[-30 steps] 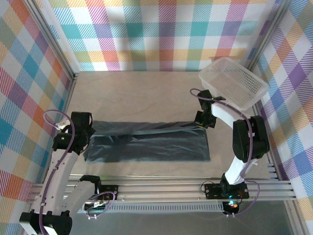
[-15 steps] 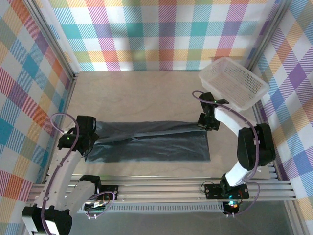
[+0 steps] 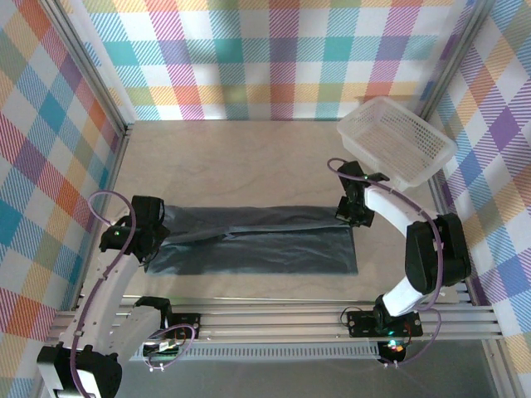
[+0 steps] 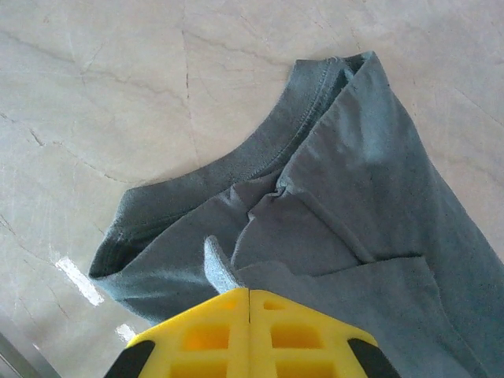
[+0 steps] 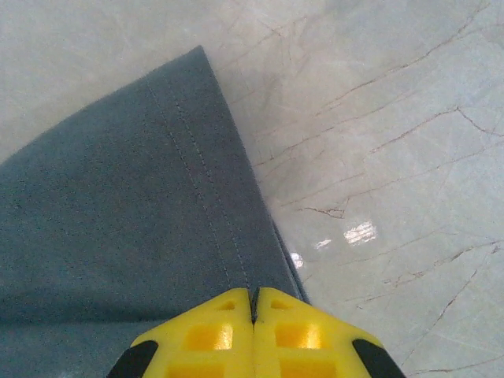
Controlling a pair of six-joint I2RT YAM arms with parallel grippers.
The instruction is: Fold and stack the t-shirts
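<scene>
We find one dark charcoal-grey t-shirt on the counter. It is laid out as a long band running left to right across the near half, between the two arms. Along the far side of the band, a layer of cloth stands up as a taut ridge stretching from one arm to the other. The near portion lies flat on the surface.

The left fingers are yellow and pressed together, with no gap between them in the left wrist view. A small pale fold of cloth rises to their tips, and we judge them clamped on the t-shirt at its collar end. The ribbed neckline curves across the counter just beyond the tips, and several creased layers overlap beside it. From above, this arm stands at the left end of the band.

The right fingers are likewise together. The stitched hem runs straight down into the line where they meet, so we record them as clamped on the t-shirt at a hem corner. The cloth fans away to the left of the tips, and bare veined counter lies to their right. From above, this arm stands at the right end of the band.

A white perforated basket sits askew at the far right corner, apart from the t-shirt. Checked cloth walls enclose the counter on three sides.
</scene>
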